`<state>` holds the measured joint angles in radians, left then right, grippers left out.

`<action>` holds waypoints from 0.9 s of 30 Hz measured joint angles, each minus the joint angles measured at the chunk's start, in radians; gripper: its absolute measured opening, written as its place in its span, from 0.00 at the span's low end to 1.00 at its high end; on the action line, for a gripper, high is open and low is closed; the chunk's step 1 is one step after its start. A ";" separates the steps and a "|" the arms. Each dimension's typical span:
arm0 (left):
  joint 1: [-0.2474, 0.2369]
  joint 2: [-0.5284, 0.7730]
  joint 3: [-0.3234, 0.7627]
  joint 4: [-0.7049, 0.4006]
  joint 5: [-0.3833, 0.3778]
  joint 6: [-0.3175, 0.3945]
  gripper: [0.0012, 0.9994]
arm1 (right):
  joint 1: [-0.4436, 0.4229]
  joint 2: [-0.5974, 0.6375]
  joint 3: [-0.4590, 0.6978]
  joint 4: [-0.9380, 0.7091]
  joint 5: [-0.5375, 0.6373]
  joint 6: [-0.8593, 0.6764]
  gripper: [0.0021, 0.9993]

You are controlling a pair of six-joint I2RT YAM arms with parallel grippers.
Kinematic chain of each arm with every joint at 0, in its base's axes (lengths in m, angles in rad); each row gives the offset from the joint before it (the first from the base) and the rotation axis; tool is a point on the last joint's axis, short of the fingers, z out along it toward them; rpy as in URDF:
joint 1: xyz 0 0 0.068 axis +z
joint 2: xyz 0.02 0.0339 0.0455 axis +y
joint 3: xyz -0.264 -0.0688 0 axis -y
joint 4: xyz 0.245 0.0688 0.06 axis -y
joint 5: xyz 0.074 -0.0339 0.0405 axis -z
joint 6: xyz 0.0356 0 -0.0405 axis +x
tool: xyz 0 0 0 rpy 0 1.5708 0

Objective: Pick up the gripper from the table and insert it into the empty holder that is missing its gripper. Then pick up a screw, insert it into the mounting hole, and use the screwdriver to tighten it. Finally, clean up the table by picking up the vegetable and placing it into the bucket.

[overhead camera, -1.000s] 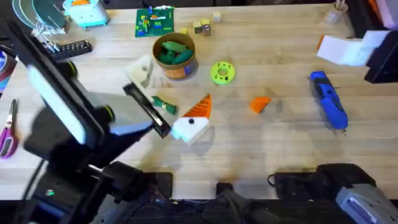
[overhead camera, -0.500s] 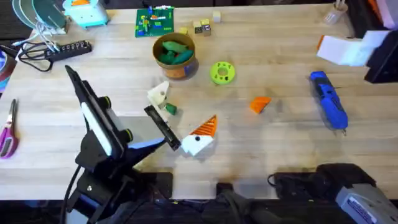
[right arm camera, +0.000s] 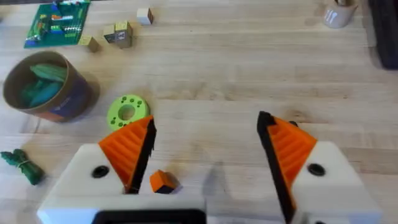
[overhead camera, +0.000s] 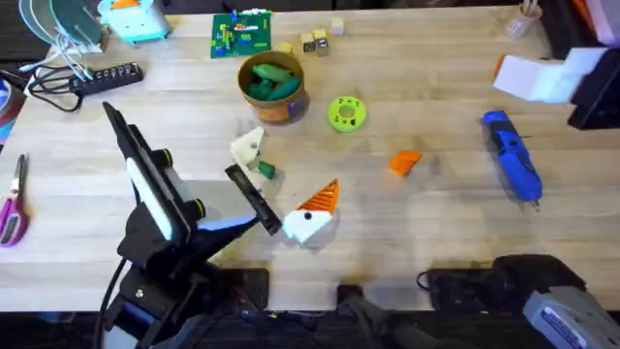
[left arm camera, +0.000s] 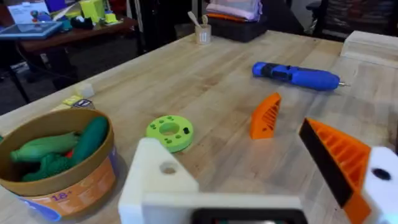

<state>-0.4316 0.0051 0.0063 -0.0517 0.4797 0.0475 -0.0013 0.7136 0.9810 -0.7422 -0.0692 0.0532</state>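
My left gripper (overhead camera: pixel 281 179) (left arm camera: pixel 236 149) is open low over the table. One finger is the plain white holder (overhead camera: pixel 247 147) (left arm camera: pixel 155 183); the other is orange-tipped (overhead camera: pixel 318 201). The dark-green vegetable (overhead camera: pixel 260 168) (right arm camera: pixel 22 165) lies on the wood just beside the holder. The loose orange gripper (overhead camera: pixel 405 162) (left arm camera: pixel 266 115) (right arm camera: pixel 164 182) rests further right, untouched. The blue screwdriver (overhead camera: pixel 511 155) (left arm camera: pixel 298 76) lies at the right. The bucket (overhead camera: pixel 281 105) (left arm camera: pixel 68 180) (right arm camera: pixel 65 99) holds green toys. My right gripper (right arm camera: pixel 205 143) is open and holds nothing, out over the right side of the table. The screw is out of view.
A lime-green disc (overhead camera: pixel 347 112) sits right of the bucket. Small wooden blocks (overhead camera: pixel 315 42) and a green brick plate (overhead camera: pixel 241 33) lie at the back. A white box (overhead camera: pixel 538 78) stands far right; scissors (overhead camera: pixel 14 199) and a power strip (overhead camera: pixel 102 76) are on the left.
A second ago the left arm loomed large and blurred; it has since dropped and its gripper shifted slightly right and nearer. Nothing has moved in the last half second.
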 joint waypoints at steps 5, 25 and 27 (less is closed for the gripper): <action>0.000 0.000 0.000 0.000 0.000 0.000 0.99 | 0.000 0.000 0.000 0.000 0.000 0.000 0.99; 0.000 0.000 0.000 0.001 0.007 -0.088 0.99 | 0.000 0.000 0.000 -0.049 -0.003 0.036 0.99; 0.000 0.000 0.000 0.001 0.008 -0.127 0.99 | 0.000 0.004 0.000 -0.054 -0.003 0.057 0.99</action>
<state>-0.4316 0.0055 0.0063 -0.0509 0.4882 -0.0793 -0.0013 0.7174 0.9813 -0.7966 -0.0727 0.1100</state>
